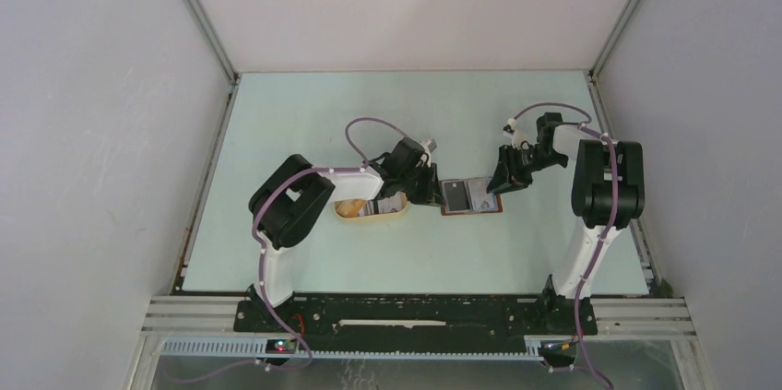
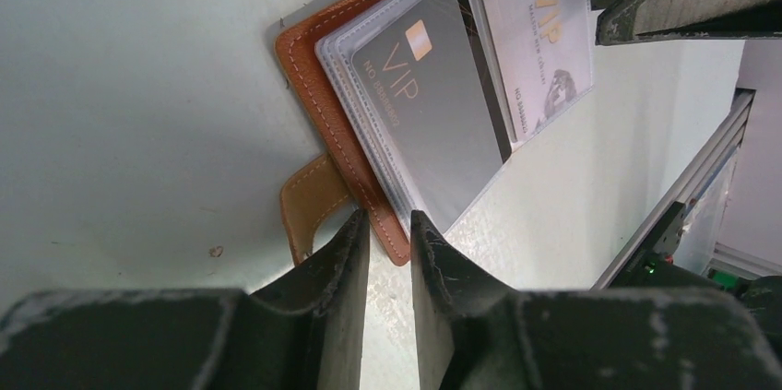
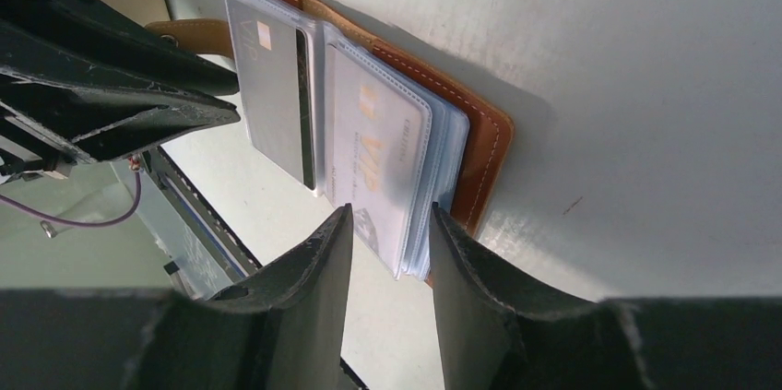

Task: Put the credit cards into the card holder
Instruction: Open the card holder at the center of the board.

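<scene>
Card holder (image 1: pixel 472 196), reddish-brown stitched leather, lay opened flat at the middle of the pale green counter (image 1: pixel 304 123), its clear sleeve pages facing up. A dark grey credit card (image 2: pixel 433 123) marked VIP sat in the left sleeve, and a whitish credit card (image 2: pixel 539 30), also marked VIP, sat in the right sleeve. The two cards lay side by side, their inner edges almost meeting at the fold. A tan closing strap (image 2: pixel 309 201) projected from the holder's left edge onto the counter.

Left gripper (image 2: pixel 389 224) met the holder at its left side. Its jaws stood nearly together and clenched on the corner of the leather cover, just beside the strap. Right gripper (image 3: pixel 389 219) met the holder at its right side. Its jaws stood somewhat wider, open around the corner of the stacked clear sleeves, with the leather cover just outside one finger. The two grippers faced each other across the holder.

An oval cream tray (image 1: pixel 387 217) lay just left of the holder, partly beneath the left arm. It held further cards (image 1: pixel 350 209), one of them tan-orange.
</scene>
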